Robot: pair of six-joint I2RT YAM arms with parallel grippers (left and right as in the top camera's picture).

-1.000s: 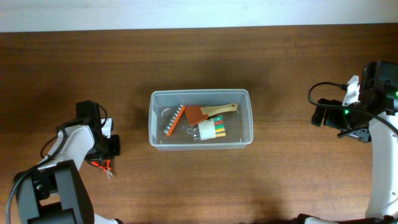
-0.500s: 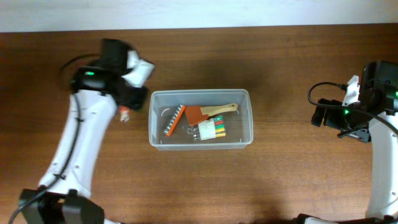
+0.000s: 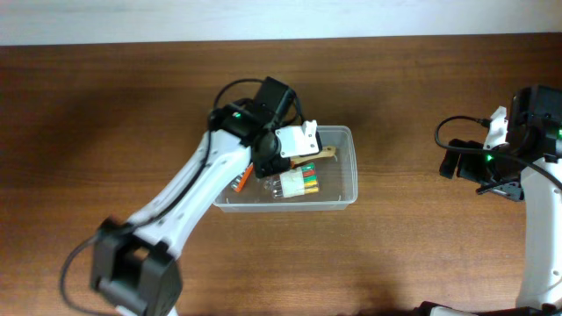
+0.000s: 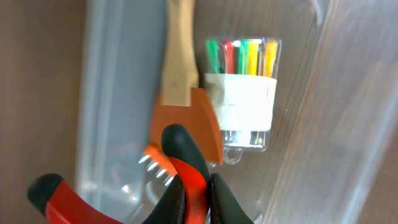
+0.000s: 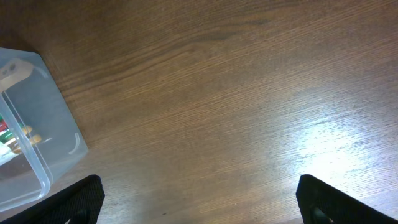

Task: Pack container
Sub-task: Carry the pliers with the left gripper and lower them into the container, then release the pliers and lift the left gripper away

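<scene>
The clear container [image 3: 349, 180] stands mid-table. It holds a scraper with a wooden handle [image 3: 323, 153] and an orange blade [image 4: 186, 118], a clear case of coloured bits [image 3: 299, 183], which also shows in the left wrist view [image 4: 244, 87], and an orange bit holder [image 3: 241, 182]. My left gripper [image 4: 198, 194] is shut on one red-and-black handle of a small pliers-like tool [image 4: 185, 155] and holds it over the container's left half [image 3: 266, 161]. My right gripper [image 5: 199, 205] is open and empty above bare table, right of the container's corner [image 5: 37, 124].
The container's wall [image 4: 99, 93] runs down the left of the left wrist view. My right arm [image 3: 527, 149] stays near the table's right edge. A pale strip runs along the far edge of the table [image 3: 281, 17].
My left arm has swung from the table's left side up and across to over the container, carrying the red-handled tool. The right arm has not moved.
</scene>
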